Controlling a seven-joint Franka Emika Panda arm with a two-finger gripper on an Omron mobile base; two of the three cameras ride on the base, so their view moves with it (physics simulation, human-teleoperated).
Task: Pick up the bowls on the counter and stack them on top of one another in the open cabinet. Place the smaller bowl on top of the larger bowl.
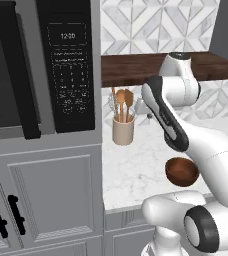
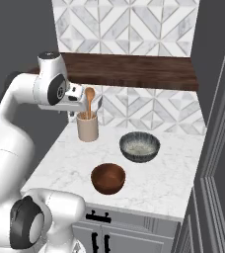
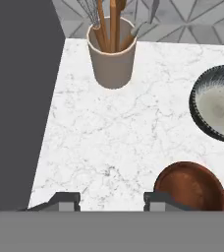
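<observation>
The small reddish-brown bowl (image 2: 108,178) (image 1: 181,171) (image 3: 191,187) sits upright near the front edge of the white marble counter (image 2: 67,158) (image 3: 109,138). Behind it and to the right rests the wider grey-blue bowl (image 2: 139,147) (image 3: 219,106), apart from it. The dark brown shelf of the open cabinet (image 2: 134,71) (image 1: 126,67) runs above the counter. My gripper (image 2: 80,106) (image 3: 111,202) hangs open well above the counter's left part, looking down, with nothing between its fingers. In the hand view its right fingertip (image 3: 158,199) lies just left of the small bowl's rim.
A beige utensil holder (image 2: 87,126) (image 3: 112,59) (image 1: 123,131) with wooden spoons stands at the counter's back left. A black microwave (image 1: 68,65) and grey panelled doors (image 1: 46,195) are left of the counter. A tall grey panel (image 2: 218,123) bounds the right side.
</observation>
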